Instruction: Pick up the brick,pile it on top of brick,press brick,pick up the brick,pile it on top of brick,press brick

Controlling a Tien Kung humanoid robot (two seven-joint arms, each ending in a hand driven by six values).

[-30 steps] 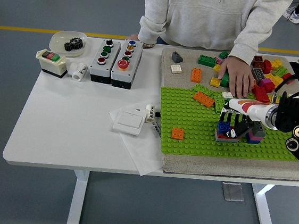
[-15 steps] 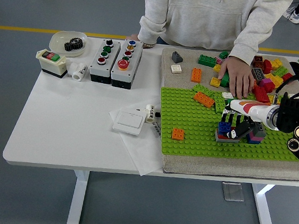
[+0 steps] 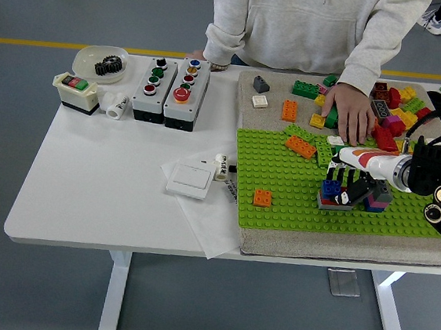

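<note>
A green baseplate [image 3: 282, 179] lies on a grey mat at the table's right. On it stands a small stack with a blue brick [image 3: 329, 188] on top of a grey and red base [image 3: 333, 205]. Just to its right is a second stack [image 3: 376, 199] of grey, magenta and blue bricks. My right hand [image 3: 346, 183] reaches in from the right. Its black fingers [image 3: 353, 181] point down, spread, onto and beside the blue brick, and I see nothing held in them. A loose orange brick [image 3: 262, 196] and an orange brick [image 3: 300, 146] lie on the plate.
A person stands at the far side with one hand [image 3: 349, 111] resting on the loose brick pile [image 3: 392, 104] at the back right. Button boxes [image 3: 171, 89], a bowl with a gear [image 3: 99, 62], a white switch [image 3: 191, 179] and paper [image 3: 208, 211] lie to the left.
My right hand has shifted very slightly over the stack. The bricks and the person's hand have stayed where they were.
</note>
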